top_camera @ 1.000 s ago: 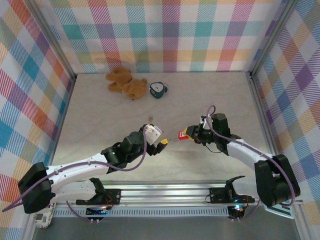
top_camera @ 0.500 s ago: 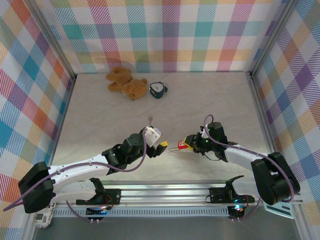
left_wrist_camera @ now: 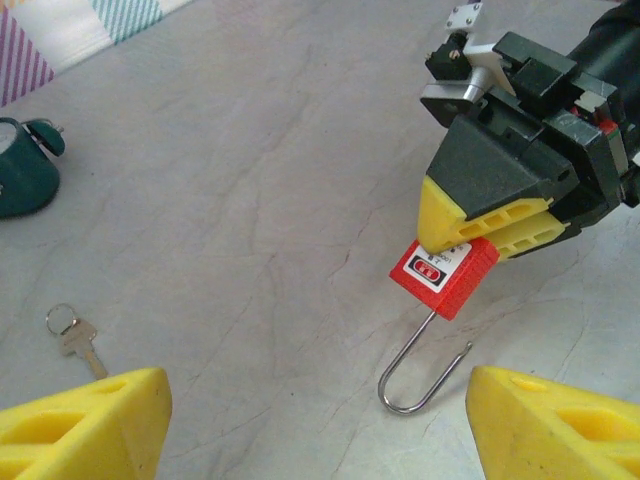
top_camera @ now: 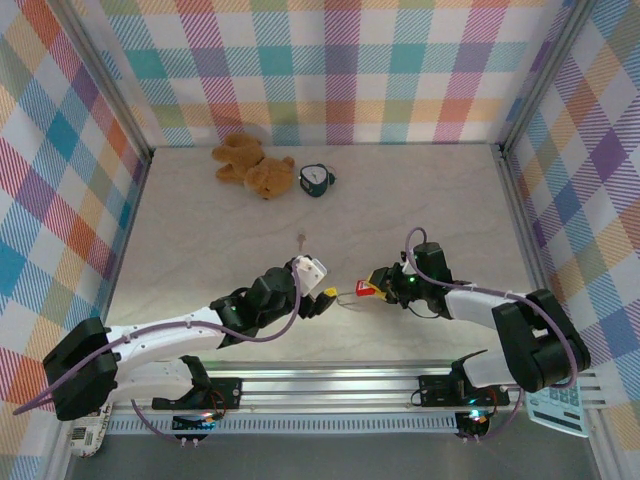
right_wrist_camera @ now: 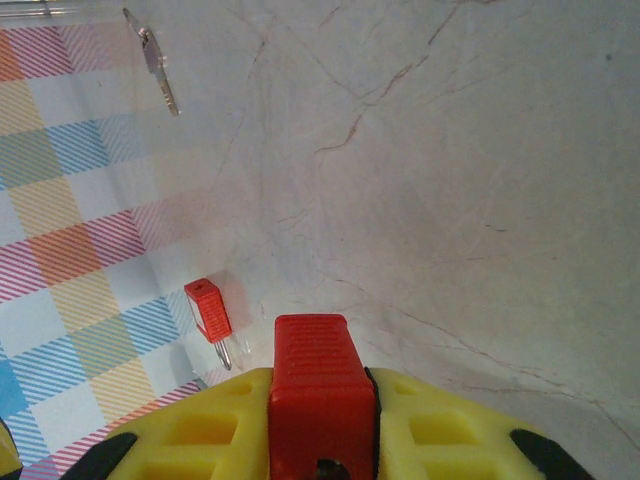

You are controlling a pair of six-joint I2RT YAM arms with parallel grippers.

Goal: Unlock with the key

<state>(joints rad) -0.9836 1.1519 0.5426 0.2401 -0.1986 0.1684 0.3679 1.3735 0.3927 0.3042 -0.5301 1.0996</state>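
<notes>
Top view: the small silvery metal key is spotted lying flat around the middle of the grey marbled table, well apart from both pincers. A red plastic padlock is clamped in the right pincer, closer to the near edge.

Left wrist view: the left pincer is spread wide with nothing gripped. The padlock's silver shackle is seen between its tips, and the key lies off to the left.

Right wrist view: the padlock body is pinched between yellow fingers.
</notes>
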